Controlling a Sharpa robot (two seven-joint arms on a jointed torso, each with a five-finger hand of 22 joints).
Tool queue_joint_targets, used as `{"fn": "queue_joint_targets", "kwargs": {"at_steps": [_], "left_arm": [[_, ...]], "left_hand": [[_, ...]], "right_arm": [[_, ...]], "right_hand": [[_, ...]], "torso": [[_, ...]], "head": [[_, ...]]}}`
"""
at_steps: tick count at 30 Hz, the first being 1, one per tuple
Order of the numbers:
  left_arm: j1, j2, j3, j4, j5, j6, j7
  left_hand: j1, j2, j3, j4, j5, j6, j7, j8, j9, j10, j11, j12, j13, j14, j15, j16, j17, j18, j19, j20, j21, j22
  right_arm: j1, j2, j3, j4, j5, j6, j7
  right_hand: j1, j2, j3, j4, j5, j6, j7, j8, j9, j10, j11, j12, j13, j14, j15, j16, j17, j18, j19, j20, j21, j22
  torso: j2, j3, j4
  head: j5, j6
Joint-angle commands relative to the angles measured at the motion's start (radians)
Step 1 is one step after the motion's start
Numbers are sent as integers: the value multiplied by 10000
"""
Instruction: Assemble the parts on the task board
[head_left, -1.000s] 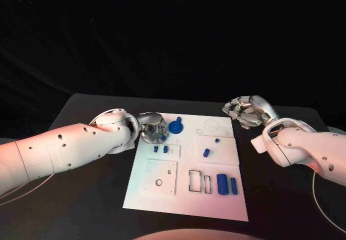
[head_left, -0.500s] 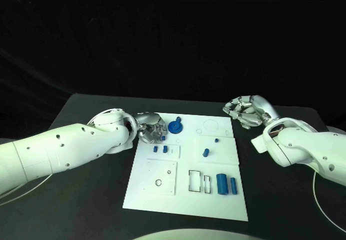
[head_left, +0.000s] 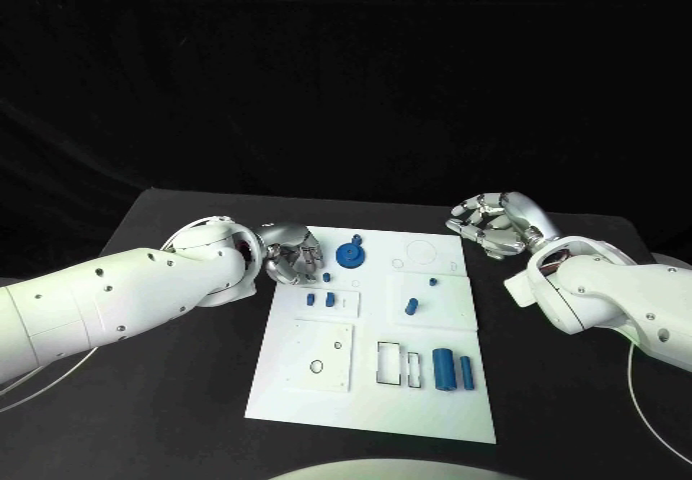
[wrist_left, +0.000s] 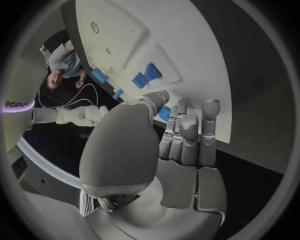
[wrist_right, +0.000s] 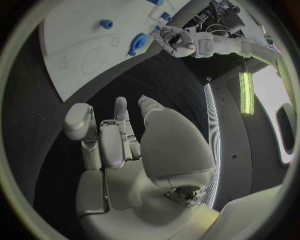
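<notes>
Left hand (head_left: 293, 253) at the task board's (head_left: 361, 400) far left corner, fingers part open near a small blue part (wrist_left: 164, 114), holding nothing, just beside the blue disc (head_left: 349, 256); right hand (head_left: 495, 224) off the far right corner, loosely curled, empty, well apart.

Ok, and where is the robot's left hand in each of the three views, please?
Head view: the left hand is at the far left edge of the task board.
Left wrist view: it is in the middle, with its fingers toward the board.
Right wrist view: it is small, across the table, beside the board.
Shared landmark: the white task board; the round blue part lies close to this hand.
</notes>
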Motion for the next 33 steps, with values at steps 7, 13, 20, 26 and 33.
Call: {"fn": "queue_joint_targets", "kwargs": {"at_steps": [7,13,20,26,33], "left_arm": [[13,-538,143,-85,6545,-455,2071],[15,-937,166,279,10228,-661,3078],[10,-1249,169,739,11742,-460,3704],[6,-1405,168,947,12041,-632,3886],[5,-1458,166,1002,12114,-881,3932]], "left_hand": [[222,301,-44,75,47,187,283,235,-6,117,50,411,136,-649,25,-614,-1216,137,-173,52,-650,-515],[43,415,-160,307,17,100,427,365,-78,-454,261,286,-131,-2113,272,-2345,-2259,109,-953,295,-2144,-1402],[73,557,-398,321,29,316,309,645,-43,-113,165,311,-386,-1953,207,-3032,-2711,135,-603,271,-2939,-2045],[160,583,-472,277,33,327,234,685,-64,512,21,377,-454,-1654,76,-3231,-2806,134,-266,153,-3176,-2278],[163,530,-528,260,26,374,257,725,-62,374,69,246,-521,-1669,111,-3307,-2827,118,-216,147,-3262,-2344]], "right_arm": [[-11,-5,-1,-35,-1926,2367,-321],[-31,5,-2,4,-3796,3303,-1095],[-138,-19,-2,325,-6498,3672,-2088],[-239,-26,-1,578,-7667,3610,-2715],[-312,22,0,758,-8228,3299,-3051]], "right_hand": [[1062,-464,1124,-675,-366,248,313,-567,-480,-380,346,-2906,-2548,411,328,602,774,-267,567,270,1339,945],[992,-798,2254,-1105,-310,915,92,-830,-772,108,206,-3505,-3442,396,215,502,442,-371,807,178,1929,1348],[384,-1029,2506,-1121,-711,1410,-27,-878,-853,440,138,-3810,-3934,378,154,462,274,-386,836,135,2016,1443],[391,-1165,2602,-1286,-478,1429,-4,-991,-917,454,155,-3963,-4132,349,156,406,150,-359,766,120,1877,1392],[385,-1233,2658,-1406,-377,1422,84,-1076,-963,367,221,-4084,-4268,337,205,388,99,-355,749,154,1838,1384]], "torso": [[-1,-10,11],[9,-27,11],[2,-5,16],[-6,-8,4],[20,2,-1]], "head": [[-226,102],[-490,173],[-691,156],[-676,137],[-615,132]]}}
